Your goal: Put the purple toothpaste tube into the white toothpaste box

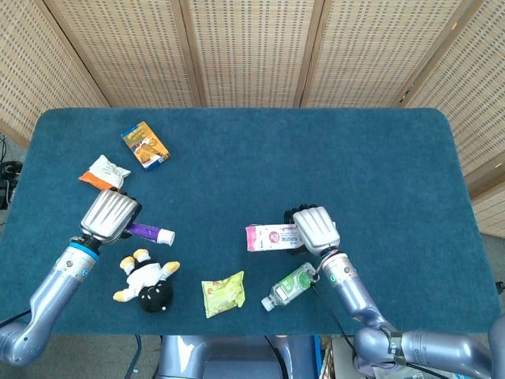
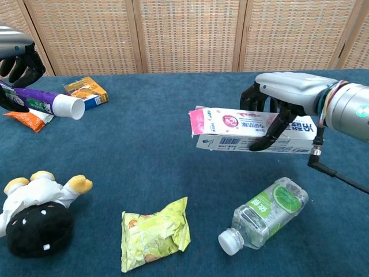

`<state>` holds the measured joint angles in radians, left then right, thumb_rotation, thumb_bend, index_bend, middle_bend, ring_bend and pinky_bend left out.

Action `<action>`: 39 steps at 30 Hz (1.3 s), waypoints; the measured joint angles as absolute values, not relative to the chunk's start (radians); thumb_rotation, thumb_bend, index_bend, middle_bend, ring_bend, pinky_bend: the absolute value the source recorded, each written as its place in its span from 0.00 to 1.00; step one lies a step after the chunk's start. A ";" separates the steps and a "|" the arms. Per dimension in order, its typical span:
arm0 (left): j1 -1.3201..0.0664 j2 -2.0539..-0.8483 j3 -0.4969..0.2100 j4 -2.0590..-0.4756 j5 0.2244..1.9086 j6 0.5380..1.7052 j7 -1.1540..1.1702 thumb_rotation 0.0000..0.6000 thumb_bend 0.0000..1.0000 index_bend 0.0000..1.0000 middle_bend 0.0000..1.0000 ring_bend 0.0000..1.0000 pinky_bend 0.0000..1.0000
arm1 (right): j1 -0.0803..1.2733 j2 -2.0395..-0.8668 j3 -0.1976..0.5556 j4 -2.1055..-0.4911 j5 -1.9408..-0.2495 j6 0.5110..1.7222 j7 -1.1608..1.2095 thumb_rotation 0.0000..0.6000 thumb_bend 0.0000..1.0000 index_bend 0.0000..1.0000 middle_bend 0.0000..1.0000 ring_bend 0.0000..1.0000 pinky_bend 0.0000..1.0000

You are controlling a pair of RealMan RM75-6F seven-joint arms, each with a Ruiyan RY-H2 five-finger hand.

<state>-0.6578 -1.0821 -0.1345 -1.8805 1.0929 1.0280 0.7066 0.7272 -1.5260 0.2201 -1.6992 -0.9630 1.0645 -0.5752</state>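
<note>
My left hand [image 1: 110, 215] [image 2: 16, 55] grips the purple toothpaste tube [image 1: 150, 232] [image 2: 46, 103] above the table's left side, its white cap pointing right. My right hand [image 1: 313, 228] [image 2: 286, 95] holds the white toothpaste box [image 1: 272, 236] [image 2: 245, 128] lifted off the cloth, lying level, its pink end flap facing left toward the tube. A wide gap of blue cloth separates the tube's cap from the box's pink end.
A plastic bottle [image 1: 291, 285] [image 2: 264, 214] lies below the box. A yellow snack bag [image 1: 222, 292] [image 2: 154, 232] and a black-and-white plush toy [image 1: 147, 282] [image 2: 36, 212] sit at the front. An orange packet [image 1: 103, 171] [image 2: 33, 117] and an orange-blue box [image 1: 144, 144] [image 2: 85, 92] lie at the back left.
</note>
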 measured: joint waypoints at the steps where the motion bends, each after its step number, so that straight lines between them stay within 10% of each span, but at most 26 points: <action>1: -0.668 -1.075 -0.137 -1.899 1.059 1.028 0.741 1.00 0.26 0.80 0.68 0.57 0.53 | 0.732 -1.531 0.220 -1.702 -0.964 1.067 -0.584 1.00 0.15 0.53 0.48 0.37 0.39; 16: -0.809 -1.139 -0.144 -2.017 0.696 1.206 1.103 1.00 0.28 0.81 0.70 0.60 0.56 | 0.785 -1.611 0.214 -1.709 -0.925 1.095 -0.669 1.00 0.15 0.53 0.48 0.37 0.39; 39: -0.852 -1.285 -0.085 -1.934 0.704 1.282 1.111 1.00 0.28 0.81 0.70 0.60 0.56 | 0.862 -1.707 0.334 -1.636 -0.721 1.115 -0.682 1.00 0.15 0.53 0.48 0.38 0.45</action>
<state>-0.8518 -1.2848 -0.0851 -1.9344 0.7038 1.2816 1.1111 0.8622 -1.7068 0.3344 -1.6358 -0.7212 1.1152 -0.6816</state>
